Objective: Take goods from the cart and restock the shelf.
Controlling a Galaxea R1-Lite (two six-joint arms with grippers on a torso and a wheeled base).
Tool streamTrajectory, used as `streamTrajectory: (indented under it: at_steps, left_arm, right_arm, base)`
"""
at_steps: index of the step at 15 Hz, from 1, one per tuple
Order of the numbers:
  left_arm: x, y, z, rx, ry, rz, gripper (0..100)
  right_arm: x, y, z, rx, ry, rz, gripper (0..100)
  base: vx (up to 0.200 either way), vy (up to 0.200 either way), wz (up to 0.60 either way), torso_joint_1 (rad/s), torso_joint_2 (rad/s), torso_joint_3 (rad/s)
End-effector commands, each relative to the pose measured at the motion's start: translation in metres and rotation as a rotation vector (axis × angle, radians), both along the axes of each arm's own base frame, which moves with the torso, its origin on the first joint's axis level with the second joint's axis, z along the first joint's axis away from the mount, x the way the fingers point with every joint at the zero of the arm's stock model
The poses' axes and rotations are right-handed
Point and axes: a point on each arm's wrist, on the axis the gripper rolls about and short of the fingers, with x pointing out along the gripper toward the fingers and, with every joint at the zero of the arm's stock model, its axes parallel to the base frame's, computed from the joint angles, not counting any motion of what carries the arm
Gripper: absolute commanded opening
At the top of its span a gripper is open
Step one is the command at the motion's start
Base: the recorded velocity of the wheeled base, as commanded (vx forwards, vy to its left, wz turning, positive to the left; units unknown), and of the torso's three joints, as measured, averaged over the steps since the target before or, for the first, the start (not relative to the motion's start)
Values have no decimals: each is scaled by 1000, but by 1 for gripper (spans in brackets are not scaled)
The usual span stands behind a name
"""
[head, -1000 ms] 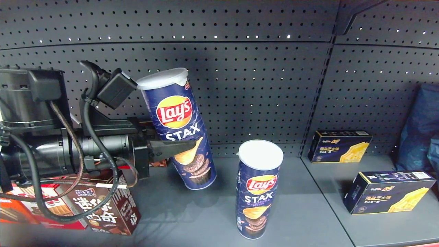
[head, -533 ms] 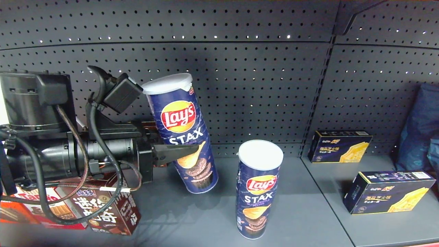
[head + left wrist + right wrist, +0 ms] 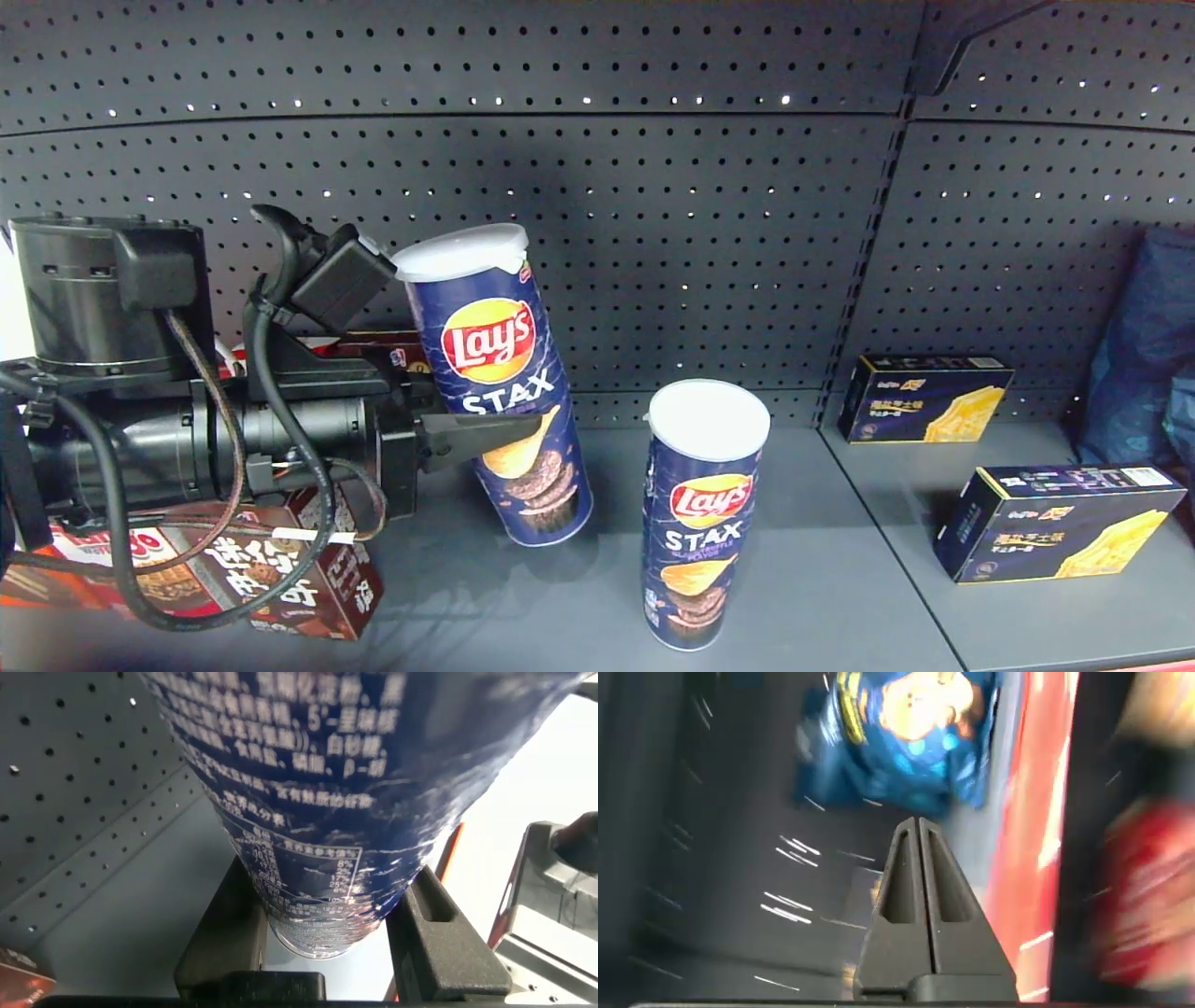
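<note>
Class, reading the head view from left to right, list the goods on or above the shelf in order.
Brown snack box → tilted chips can → upright chips can → rear dark box → front dark box.

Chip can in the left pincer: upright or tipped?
Tipped. The held can, in the left pincer, leans: lid to the left, base farther right. The other can beside it stands upright.

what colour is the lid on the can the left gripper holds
White, a plain lid on the dark blue can; the head view shows it best.
</note>
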Motion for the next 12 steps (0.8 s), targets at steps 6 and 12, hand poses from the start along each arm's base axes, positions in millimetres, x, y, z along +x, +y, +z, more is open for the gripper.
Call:
streamTrajectory:
  at_steps: [6, 12]
  left_arm:
    - [-1, 0, -2, -1, 2, -11, 0]
    - [-5, 1, -10, 8, 27, -21, 0]
  right_arm:
    - [5, 7, -1, -1112, 667, 240, 0]
    - [6, 16, 0, -1405, 484, 539, 0]
  base:
    - [0, 0, 0, 0, 0, 0]
    - [0, 0, 0, 0, 0, 0]
